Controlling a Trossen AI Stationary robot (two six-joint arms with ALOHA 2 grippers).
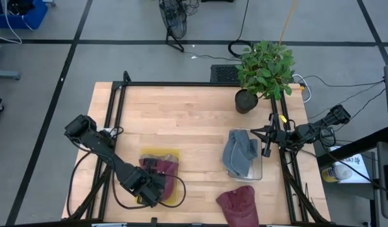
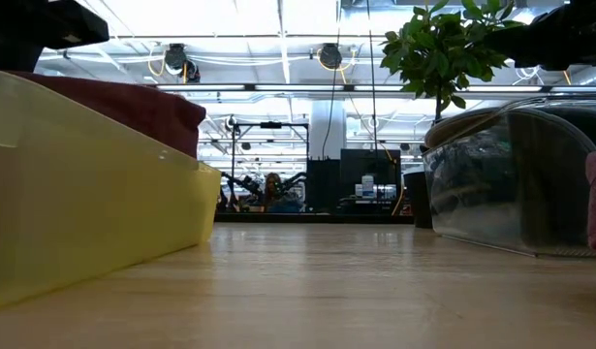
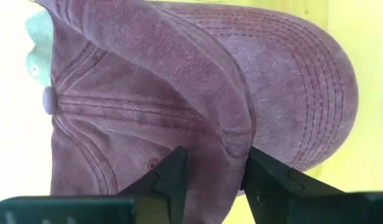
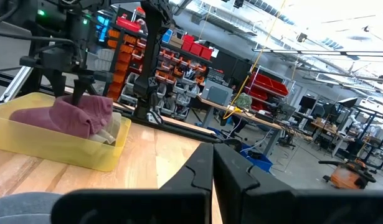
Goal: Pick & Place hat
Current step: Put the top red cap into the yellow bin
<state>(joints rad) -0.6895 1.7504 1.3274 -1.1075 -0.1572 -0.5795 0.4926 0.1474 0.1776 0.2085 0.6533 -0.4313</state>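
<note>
Maroon hat (image 3: pixel 179 106) between left gripper (image 3: pixel 213 171) fingers

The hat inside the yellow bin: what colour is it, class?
The hat is a faded maroon red, clearest in the left wrist view.

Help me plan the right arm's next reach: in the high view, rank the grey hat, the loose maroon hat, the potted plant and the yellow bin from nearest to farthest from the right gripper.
From the right gripper:
1. Grey hat, in the clear bin just beside it.
2. Potted plant, at the table's far edge.
3. Loose maroon hat, at the near edge.
4. Yellow bin, across the table under the left gripper.
</note>
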